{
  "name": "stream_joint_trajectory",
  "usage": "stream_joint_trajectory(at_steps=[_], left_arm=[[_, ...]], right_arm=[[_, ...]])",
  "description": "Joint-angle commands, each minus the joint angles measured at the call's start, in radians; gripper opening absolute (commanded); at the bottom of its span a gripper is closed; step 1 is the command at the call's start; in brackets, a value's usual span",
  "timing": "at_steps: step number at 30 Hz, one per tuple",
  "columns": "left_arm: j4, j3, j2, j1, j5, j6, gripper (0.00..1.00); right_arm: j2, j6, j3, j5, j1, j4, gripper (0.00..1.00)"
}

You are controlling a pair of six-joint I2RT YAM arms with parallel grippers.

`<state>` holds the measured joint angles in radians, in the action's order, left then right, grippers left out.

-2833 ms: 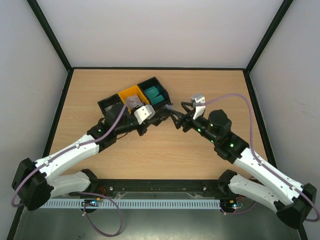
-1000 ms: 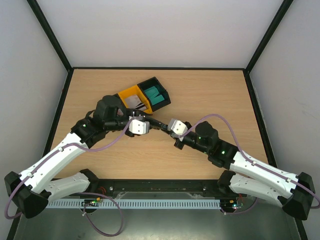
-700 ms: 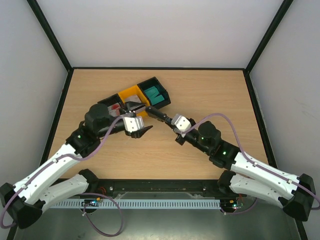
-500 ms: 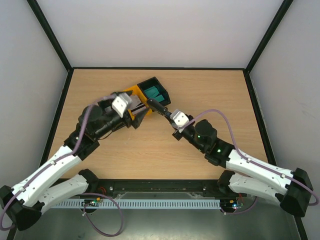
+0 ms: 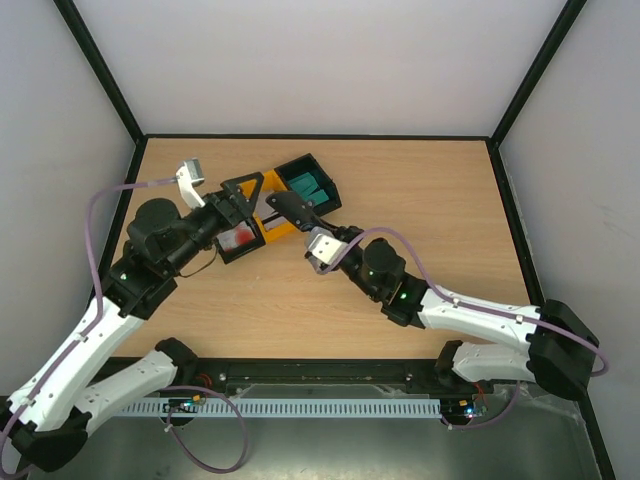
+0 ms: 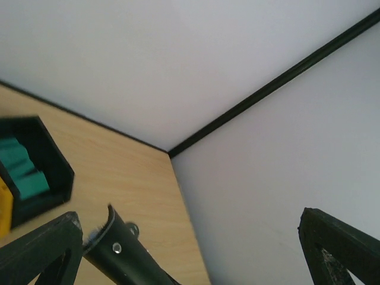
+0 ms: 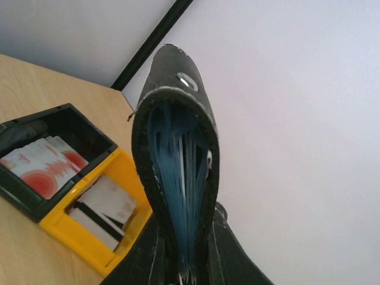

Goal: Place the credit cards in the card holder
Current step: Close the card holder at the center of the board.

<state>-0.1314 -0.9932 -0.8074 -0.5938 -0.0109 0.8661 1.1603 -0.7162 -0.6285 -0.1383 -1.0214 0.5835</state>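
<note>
Wooden table (image 5: 430,210) has bins (image 7: 71,237) with teal cards (image 5: 308,188), red-and-white cards (image 7: 44,166) and striped white cards (image 7: 101,211) not yet loaded. Right gripper (image 7: 185,264) clamps the card holder (image 7: 177,148) upright near them. Bluish edges inside suggest some cards are in. Left gripper (image 5: 243,200) is spread wide, empty.

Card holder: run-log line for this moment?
left gripper open near bins | right gripper shut on card holder | credit cards in bins

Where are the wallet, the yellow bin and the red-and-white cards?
wallet (image 7: 178,169): right wrist view, middle of its open edge.
yellow bin (image 7: 65,237): right wrist view, its near rim.
red-and-white cards (image 7: 41,169): right wrist view, top card's face.
</note>
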Motion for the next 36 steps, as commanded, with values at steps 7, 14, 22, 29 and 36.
stream_joint_trajectory(at_steps=[7, 14, 22, 29, 36], left_arm=[[0.016, 0.047, -0.044, 0.012, -0.182, 0.348, 1.00], [0.000, 0.091, -0.085, 0.011, -0.208, 0.384, 1.00], [0.094, 0.128, -0.136, 0.013, -0.244, 0.397, 0.92], [0.069, 0.117, -0.163, 0.025, -0.241, 0.412, 0.46], [0.038, 0.148, -0.125, 0.064, -0.187, 0.263, 0.03]], right_arm=[[0.070, -0.275, -0.056, -0.042, -0.047, 0.255, 0.02], [0.095, -0.321, -0.062, -0.074, -0.058, 0.274, 0.02], [0.117, -0.353, -0.063, -0.097, -0.079, 0.294, 0.02], [0.129, -0.307, -0.067, -0.070, -0.089, 0.258, 0.06], [0.077, -0.010, -0.203, -0.115, -0.094, -0.222, 0.70]])
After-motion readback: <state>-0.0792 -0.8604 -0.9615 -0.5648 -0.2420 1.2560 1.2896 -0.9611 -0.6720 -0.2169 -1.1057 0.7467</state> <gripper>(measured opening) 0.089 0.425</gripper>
